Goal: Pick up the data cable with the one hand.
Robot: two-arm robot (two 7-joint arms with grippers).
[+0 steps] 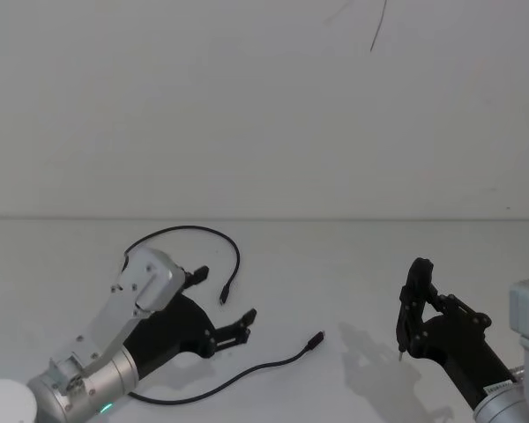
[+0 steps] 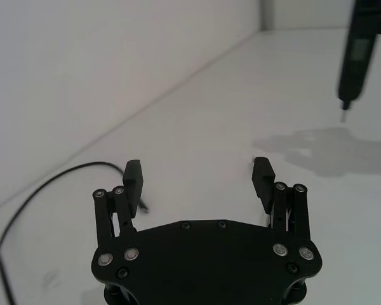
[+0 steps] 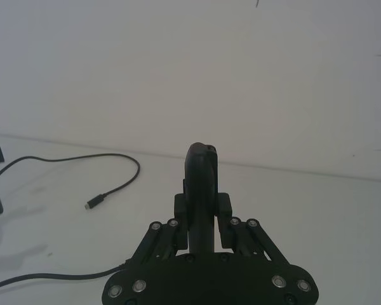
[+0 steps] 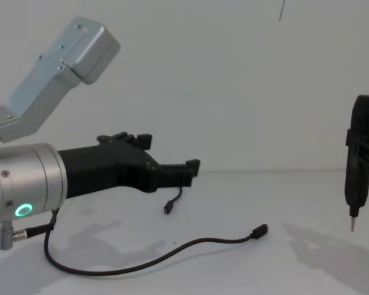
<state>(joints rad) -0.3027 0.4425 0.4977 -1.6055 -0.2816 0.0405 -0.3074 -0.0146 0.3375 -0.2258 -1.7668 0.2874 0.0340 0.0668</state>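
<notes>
The data cable (image 1: 213,231) is thin and black and lies slack on the white table. One loop arcs to a plug (image 1: 222,298); the other end runs forward to a second plug (image 1: 317,339). My left gripper (image 1: 225,297) is open and empty. It hovers above the first plug (image 4: 168,209), clear of the cable (image 4: 172,249), as the gap under its fingers (image 4: 194,165) shows. In the left wrist view the left gripper (image 2: 197,168) spreads wide, with the cable (image 2: 51,181) beside it. My right gripper (image 1: 428,310) at the right is shut on a dark pen-shaped tool (image 4: 357,166).
A white wall (image 1: 264,106) closes off the table's far edge. The pen-shaped tool's metal tip (image 1: 399,352) points down just above the table at the right. Bare white tabletop (image 1: 361,264) lies between the two arms.
</notes>
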